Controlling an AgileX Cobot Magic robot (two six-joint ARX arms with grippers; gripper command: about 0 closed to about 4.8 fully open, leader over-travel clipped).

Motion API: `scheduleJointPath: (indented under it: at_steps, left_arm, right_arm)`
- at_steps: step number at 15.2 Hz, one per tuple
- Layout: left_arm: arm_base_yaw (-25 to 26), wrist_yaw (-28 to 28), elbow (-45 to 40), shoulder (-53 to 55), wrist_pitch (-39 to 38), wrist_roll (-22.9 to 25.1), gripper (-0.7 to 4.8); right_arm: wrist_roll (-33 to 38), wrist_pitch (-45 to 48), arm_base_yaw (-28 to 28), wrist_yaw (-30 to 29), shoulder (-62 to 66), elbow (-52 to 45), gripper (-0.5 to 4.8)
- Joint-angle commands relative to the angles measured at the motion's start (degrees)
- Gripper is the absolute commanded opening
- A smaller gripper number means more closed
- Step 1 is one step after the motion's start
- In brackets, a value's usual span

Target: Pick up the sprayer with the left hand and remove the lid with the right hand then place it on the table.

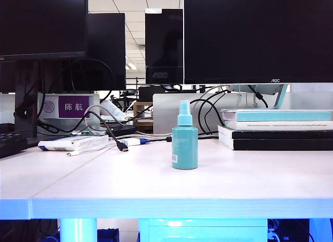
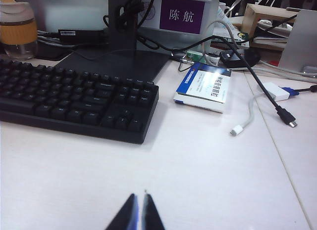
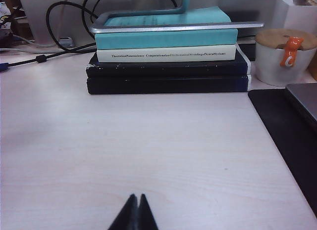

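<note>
**Sprayer upright mid-table, lid on, both grippers closed and clear of it**

Sprayer (image 1: 184, 140): small teal plastic cylinder, smooth-walled, standing upright near the middle of the table (image 1: 104, 185). White barcode label low on its side. Paler, translucent lid (image 1: 184, 114) sits on top, narrower than the body. Nothing touches the bottle; bare tabletop all round it.

Table surface: pale, whitish wood grain, matt, with a thin seam line running across it.

Left hand (image 2: 138, 211): two black pointed wedge fingers, tips pressed nearly together, holding nothing, well above bare table. Ahead of it in the left wrist view, a black keyboard (image 2: 74, 99), a flat blue-and-white box (image 2: 204, 86), a white cable end (image 2: 237, 131) and a black cable plug (image 2: 287, 116). Further back, a monitor foot and a purple name plate (image 2: 181, 15).

Right hand (image 3: 134, 212): same black wedge shape, tips shut tight, empty, over bare table. Ahead of it, a stack of books (image 3: 166, 62): two dark volumes below, a white one, a teal one on top, with a metal monitor foot resting on the stack. Beside the stack, a white mug (image 3: 282, 57) with a wooden lid; a dark mat (image 3: 282, 131) along that side.

Neither gripper shows in the exterior view. Behind the sprayer there: black monitors (image 1: 255, 36), loose cables, the book stack off to the right, well apart from the bottle.
</note>
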Motion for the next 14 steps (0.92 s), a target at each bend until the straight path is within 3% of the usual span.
scheduleJointPath:
  at_steps: [1, 8, 9, 11, 14]
  left_arm:
    - [0.0, 0.09, 0.04, -0.2, -0.09, 0.15, 0.27]
    - [-0.02, 0.35, 0.17, -0.2, 3.34, -1.84, 0.28]
    - [0.0, 2.97, 0.26, -0.2, 5.86, -1.84, 0.31]
    - [0.0, 7.76, 1.07, -0.2, 10.75, -3.1, 0.38]
    - [0.0, 7.45, 5.42, 0.37, 11.52, -4.11, 0.95]
  right_arm:
    - [0.26, 1.31, 0.0, 0.07, -0.04, -0.33, -0.05]
    - [0.42, 1.7, 0.0, 0.07, -0.04, -0.33, -0.05]
    - [1.31, 2.93, 0.02, -0.24, -0.04, -0.33, -0.05]
    - [5.75, 11.15, 0.04, -2.8, -0.04, -0.31, -0.04]
    - [10.58, 25.22, 0.79, -4.55, -0.04, -0.02, 0.21]
